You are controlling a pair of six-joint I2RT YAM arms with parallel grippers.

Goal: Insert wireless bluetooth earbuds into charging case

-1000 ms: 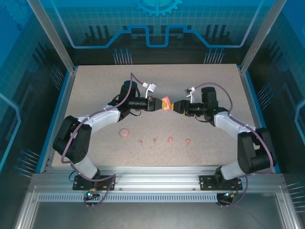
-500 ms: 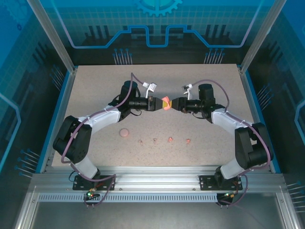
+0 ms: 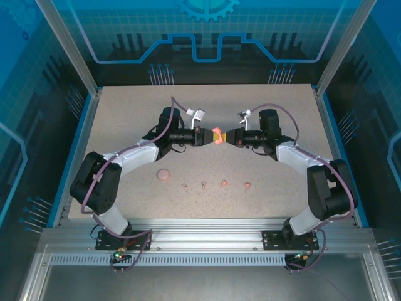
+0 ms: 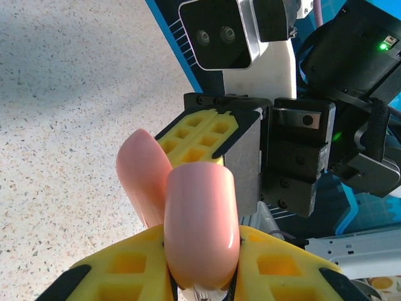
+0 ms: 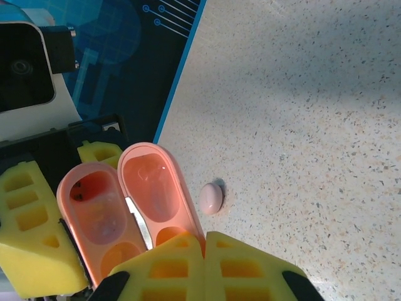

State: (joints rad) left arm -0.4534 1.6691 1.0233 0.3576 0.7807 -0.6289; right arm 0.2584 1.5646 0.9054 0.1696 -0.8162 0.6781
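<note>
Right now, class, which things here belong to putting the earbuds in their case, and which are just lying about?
Job: open pink case, gripped by left gripper and right gripper; four earbuds.
Lying about: closed pink pod, untouched, perhaps a spare case.

Salmon-pink charging case [image 5: 125, 207], glossy; inner wells darker orange-pink. Left gripper [image 4: 200, 263], right gripper [image 5: 205, 244]: yellow foam pads, square-hole grid, black backing. Table [image 3: 125, 113]: beige, fine dark speckle. Earbuds [image 3: 224, 183]: pinkish, two seemingly paler. Enclosure walls [image 3: 37, 94]: blue, circuit-line pattern.
</note>
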